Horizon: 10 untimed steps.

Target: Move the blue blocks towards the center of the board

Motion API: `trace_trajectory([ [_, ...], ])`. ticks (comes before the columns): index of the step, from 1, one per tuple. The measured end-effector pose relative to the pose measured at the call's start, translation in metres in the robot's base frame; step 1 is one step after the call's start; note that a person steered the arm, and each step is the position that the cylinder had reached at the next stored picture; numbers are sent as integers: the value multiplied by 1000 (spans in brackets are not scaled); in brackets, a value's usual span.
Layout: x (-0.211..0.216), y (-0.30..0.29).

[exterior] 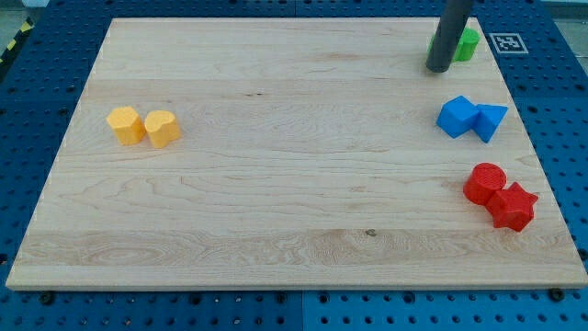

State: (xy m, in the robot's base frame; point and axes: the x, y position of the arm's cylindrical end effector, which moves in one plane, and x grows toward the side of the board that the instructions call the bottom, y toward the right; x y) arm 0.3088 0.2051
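A blue perforated metal bench (37, 83) fills the background, and on it lies a large pale wooden board (276, 147) with visible grain, taking up nearly the whole view. A small black-and-white printed marker (508, 42) sits on the bench just past the board's top right corner.

The dark straight rod (450, 28) comes down from the view's top near that top right corner. There is no pincer on this arm, so nothing is clenched, released or grasped; my tip (438, 68) rests on the board close to the top edge. It stands just beside a green round block (469, 43), which the rod partly hides, so it cannot be told whether the two touch.

The two blue blocks lie near the right edge, below my tip and apart from it. The blue cube-like block (457, 117) sits on the left, the blue triangular block (491, 120) on the right; they touch each other.

Toward the bottom right corner a red round block (484, 183) touches a red star-shaped block (513, 206).

Near the left edge, about halfway down, a yellow hexagonal block (125, 124) sits just beside a yellow heart-like block (162, 128).
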Motion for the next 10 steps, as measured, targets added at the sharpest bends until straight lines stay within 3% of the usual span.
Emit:
trace_trajectory([
  [3,31,6],
  [5,42,93],
  [7,108,125],
  [8,125,106],
  [10,100,-47],
])
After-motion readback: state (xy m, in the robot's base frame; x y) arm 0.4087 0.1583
